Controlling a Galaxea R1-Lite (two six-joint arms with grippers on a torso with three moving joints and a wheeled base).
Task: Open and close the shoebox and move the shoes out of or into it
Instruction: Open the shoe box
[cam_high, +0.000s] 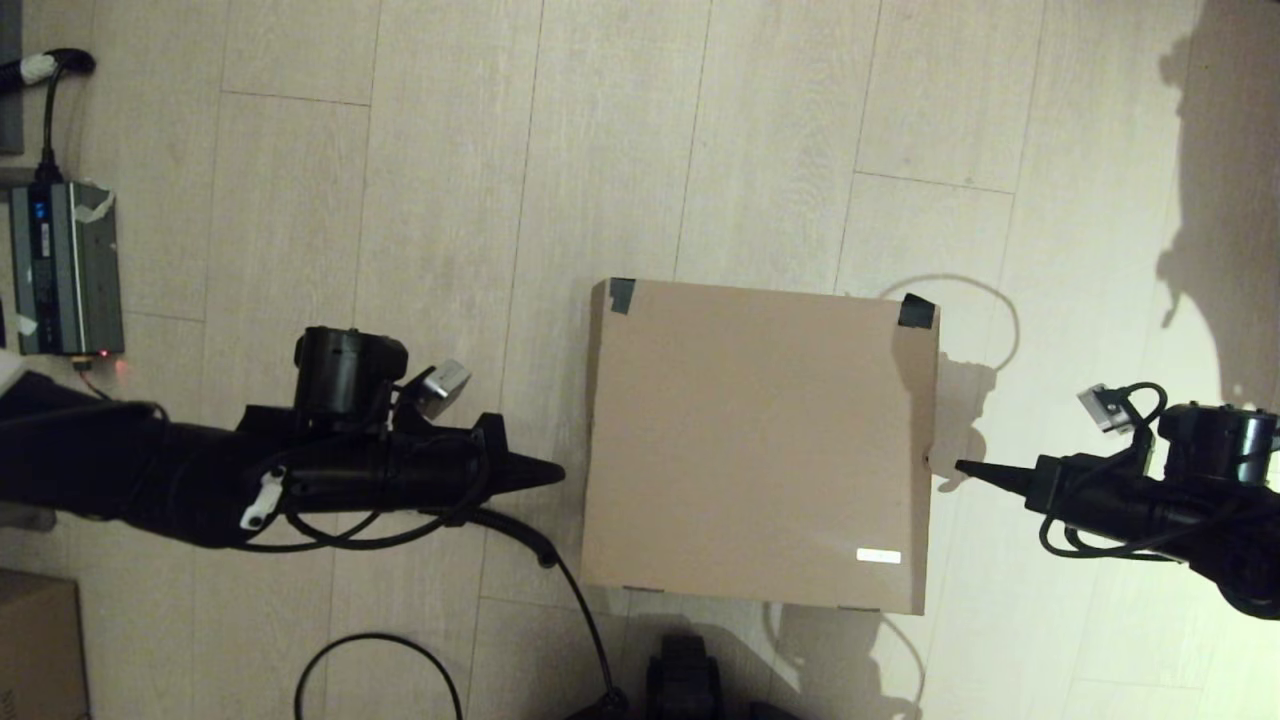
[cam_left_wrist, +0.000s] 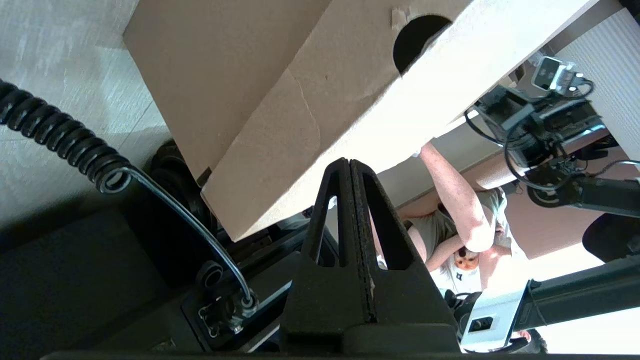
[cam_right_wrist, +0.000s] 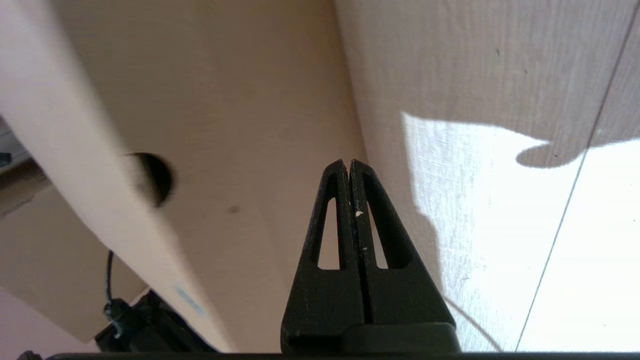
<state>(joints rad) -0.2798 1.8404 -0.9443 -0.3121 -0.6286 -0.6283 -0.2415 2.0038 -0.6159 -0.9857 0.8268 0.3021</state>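
Note:
The brown shoebox (cam_high: 755, 440) sits on the floor with its lid down, black tape on its two far corners and a small white label near its front right corner. My left gripper (cam_high: 558, 472) is shut and empty, its tip just short of the box's left side (cam_left_wrist: 280, 100). At the box's right side (cam_right_wrist: 225, 125), my right gripper (cam_high: 962, 467) is also shut and empty, a short gap from the wall. Each side wall has a round hole. The shoes are out of view.
A grey electronic unit (cam_high: 65, 268) with a cable lies at the far left. A smaller brown carton (cam_high: 38, 645) shows at the bottom left corner. Black cables (cam_high: 380, 640) loop on the floor near the front. The robot base (cam_high: 685, 680) stands just in front of the box.

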